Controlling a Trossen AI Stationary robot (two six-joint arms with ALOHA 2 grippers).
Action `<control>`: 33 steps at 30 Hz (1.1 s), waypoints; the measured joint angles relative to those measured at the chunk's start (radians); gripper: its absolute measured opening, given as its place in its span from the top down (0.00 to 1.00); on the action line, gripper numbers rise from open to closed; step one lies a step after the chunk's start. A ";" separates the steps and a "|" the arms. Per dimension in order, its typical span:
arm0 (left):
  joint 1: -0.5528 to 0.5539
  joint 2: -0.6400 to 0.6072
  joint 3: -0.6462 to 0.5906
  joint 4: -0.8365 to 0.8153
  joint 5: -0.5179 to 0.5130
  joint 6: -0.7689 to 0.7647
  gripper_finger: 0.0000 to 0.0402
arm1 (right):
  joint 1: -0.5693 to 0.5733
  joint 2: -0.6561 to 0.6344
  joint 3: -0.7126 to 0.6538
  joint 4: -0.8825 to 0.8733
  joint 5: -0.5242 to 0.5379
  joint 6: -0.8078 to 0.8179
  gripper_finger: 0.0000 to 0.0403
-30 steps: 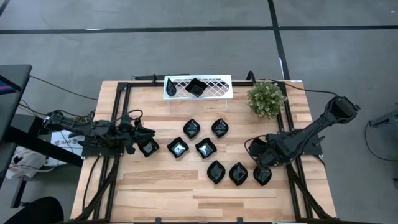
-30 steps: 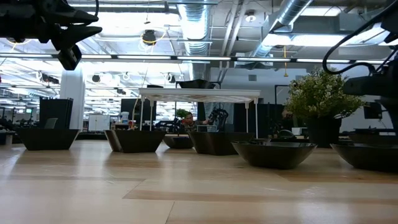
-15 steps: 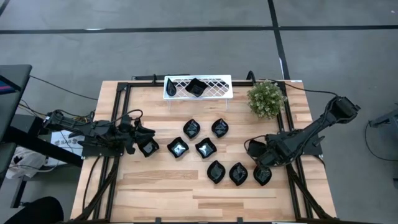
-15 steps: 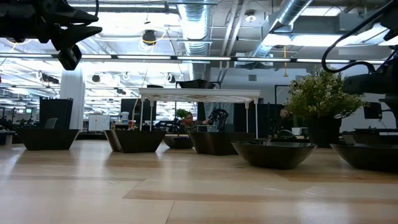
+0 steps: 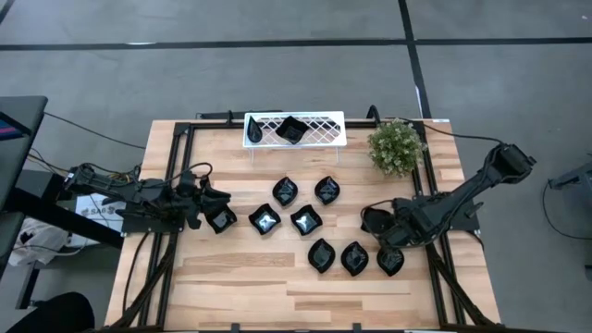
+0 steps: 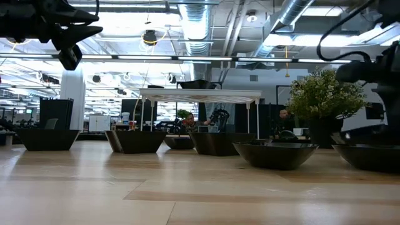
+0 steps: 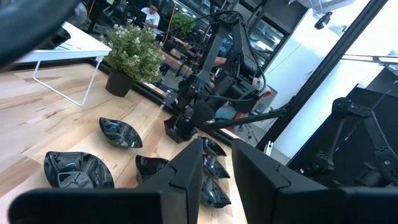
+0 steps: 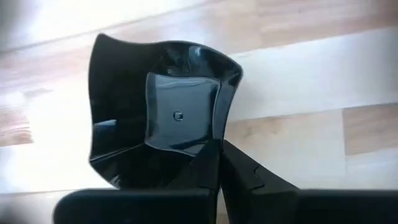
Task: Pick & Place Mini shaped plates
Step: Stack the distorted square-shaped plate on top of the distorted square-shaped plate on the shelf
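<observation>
Several glossy black mini shaped plates lie in the middle of the wooden table, among them a leaf-shaped one (image 5: 285,191) and a squarish one (image 5: 306,220). My right gripper (image 8: 221,149) is shut on the rim of a rounded-square plate (image 8: 180,118) at the table's right side (image 5: 375,222). Two more plates rest on the white lattice tray (image 5: 322,125). At the table's left, my left gripper (image 7: 217,144) is raised above the table, beside a plate (image 5: 222,219), with a gap between its fingers and nothing in it.
A green potted plant (image 5: 396,146) stands at the back right, close behind the right arm. Black frame rails run along the table's left and right sides. Bare wood shows along the front edge (image 5: 277,296).
My right gripper has closed on the plate's rim and shifted slightly to the left. The left arm has stayed still.
</observation>
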 joint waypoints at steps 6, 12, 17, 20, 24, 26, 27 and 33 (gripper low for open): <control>0.000 0.000 0.000 0.002 0.000 0.000 0.78 | 0.000 0.000 0.059 -0.058 0.055 -0.004 1.00; 0.000 0.000 0.000 0.003 0.000 0.000 0.78 | 0.000 0.000 0.125 -0.093 0.127 -0.012 1.00; 0.000 0.000 0.000 0.003 0.000 0.000 0.78 | 0.000 0.000 0.190 -0.101 0.235 -0.031 1.00; 0.000 0.000 0.000 0.005 0.000 0.000 0.78 | 0.000 0.000 0.231 -0.101 0.317 -0.040 1.00; 0.000 0.000 0.000 0.006 0.000 0.000 0.78 | 0.000 0.000 0.290 -0.091 0.409 -0.099 1.00; 0.000 0.000 0.000 0.006 0.000 0.000 0.78 | -0.001 0.000 0.317 -0.070 0.432 -0.152 1.00; 0.000 0.000 0.000 0.006 0.000 0.000 0.78 | -0.004 0.000 0.330 -0.064 0.440 -0.174 1.00; 0.000 0.000 0.000 0.010 0.000 0.000 0.78 | -0.043 0.000 0.374 0.059 0.450 -0.371 1.00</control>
